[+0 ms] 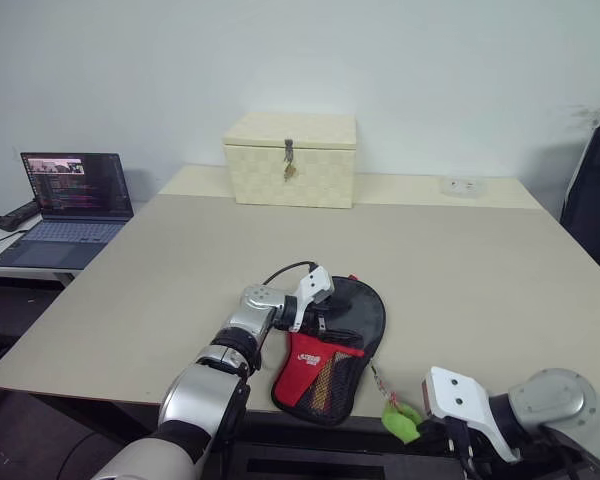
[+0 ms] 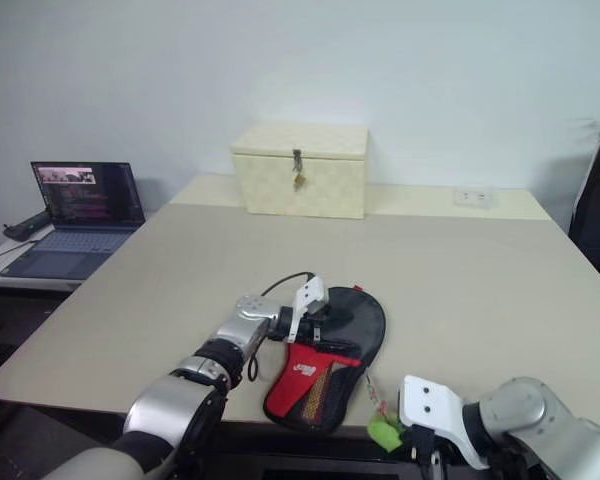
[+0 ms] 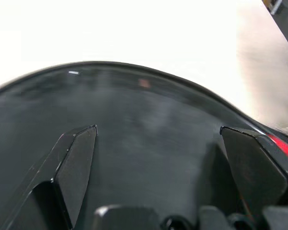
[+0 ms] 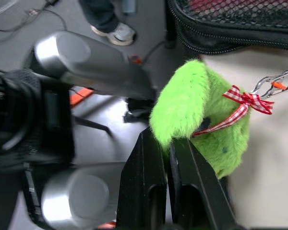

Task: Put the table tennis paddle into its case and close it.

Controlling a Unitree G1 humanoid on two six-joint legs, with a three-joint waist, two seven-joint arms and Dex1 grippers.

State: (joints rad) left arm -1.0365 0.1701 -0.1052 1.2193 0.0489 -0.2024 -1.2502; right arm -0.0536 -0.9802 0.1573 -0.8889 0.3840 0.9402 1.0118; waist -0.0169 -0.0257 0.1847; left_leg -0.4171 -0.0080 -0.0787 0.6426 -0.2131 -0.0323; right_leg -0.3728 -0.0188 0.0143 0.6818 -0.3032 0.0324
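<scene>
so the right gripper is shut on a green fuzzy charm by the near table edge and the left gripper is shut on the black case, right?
Not quite. The left gripper is open, its fingers spread wide over the black case, as the left wrist view shows. The rest holds: the right gripper is shut on the green fuzzy charm by the near table edge.

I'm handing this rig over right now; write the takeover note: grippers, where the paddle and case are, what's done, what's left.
Left gripper: open, fingers spread over the black face of the case, holding nothing.
Right gripper: shut, at the table's near edge, its tips pinching the green fuzzy charm clipped to the case.
Case lies flat near the front edge, red mesh pocket toward the robot.
Paddle: no loose paddle on the table; probably inside the case.
Left: whether the zip is fully shut I cannot tell; check it and finish closing.
</scene>
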